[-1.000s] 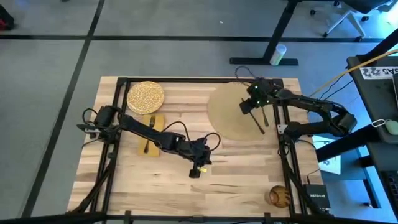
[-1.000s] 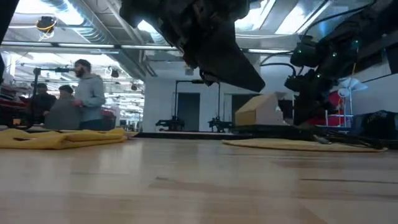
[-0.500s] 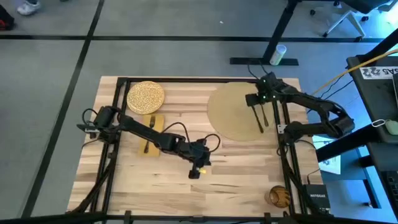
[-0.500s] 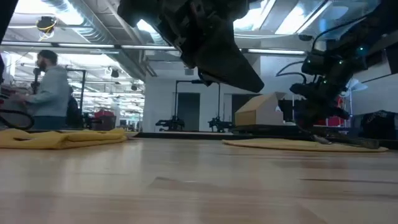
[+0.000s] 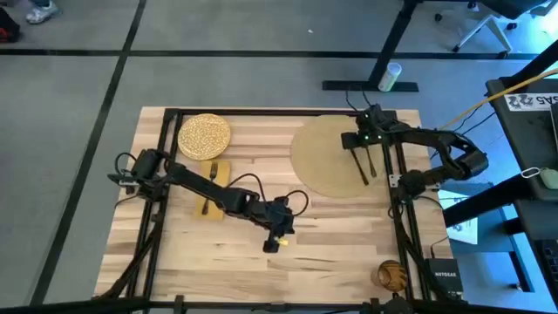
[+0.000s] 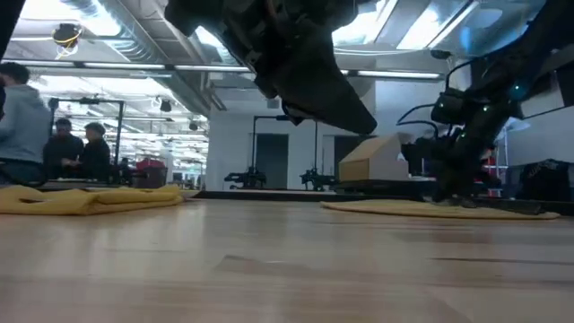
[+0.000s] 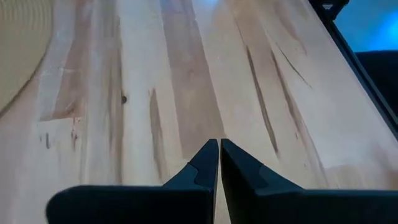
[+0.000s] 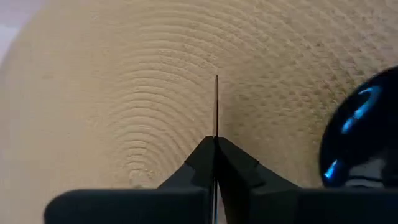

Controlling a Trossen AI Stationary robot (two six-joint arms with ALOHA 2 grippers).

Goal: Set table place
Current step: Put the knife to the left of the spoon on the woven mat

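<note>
Right gripper clamped on a thin utensil over the round tan mat, left gripper closed, empty, above the table.

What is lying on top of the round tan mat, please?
On the mat two dark utensils lie near its right edge. The right pincer is shut on a thin one of them, covering its top end. The rest is bare.

Light-wood planked table, matt woven ribbed mat, mustard cloth napkin
</note>
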